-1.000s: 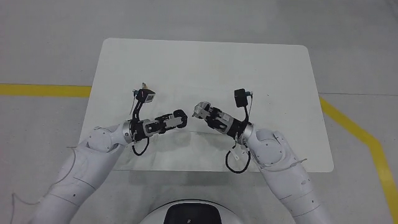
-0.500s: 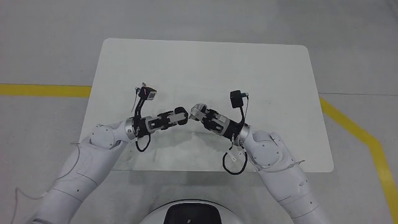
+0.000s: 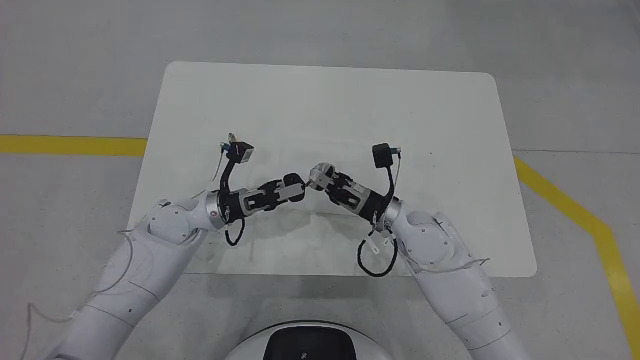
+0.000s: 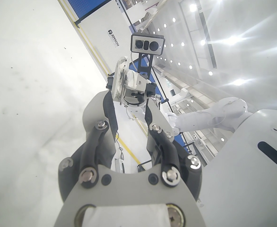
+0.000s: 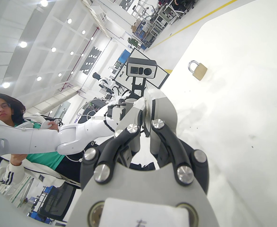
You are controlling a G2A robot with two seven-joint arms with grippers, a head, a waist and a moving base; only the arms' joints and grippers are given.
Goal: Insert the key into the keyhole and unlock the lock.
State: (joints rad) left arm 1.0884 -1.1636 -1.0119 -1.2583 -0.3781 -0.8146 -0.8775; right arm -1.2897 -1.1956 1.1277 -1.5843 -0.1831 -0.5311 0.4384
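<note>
Brass in the body and bright steel in the shackle (image 5: 190, 62), the lock (image 5: 199, 72) lies flat on the white table (image 3: 420, 110). It is near the table's edge and well apart from both grippers. Its long axis runs from shackle to body. The shackle end is turned toward that near edge, and the squared body end toward the table's inner part. The shackle is a closed hoop seated in the body. The body is a plain rectangular block with a dull yellow face. Which face carries the keyhole is too small to tell.

Over the middle of the table the two arms meet tip to tip. The right gripper (image 5: 145, 106) is narrow, its taped fingers (image 5: 163, 109) pressed almost together. Whether anything thin is pinched between them I cannot tell. The left gripper (image 4: 128, 99) stands moderately wide, its black pads (image 4: 109, 112) apart. The right gripper's tip sits just beyond that gap, close to the left fingertips.
</note>
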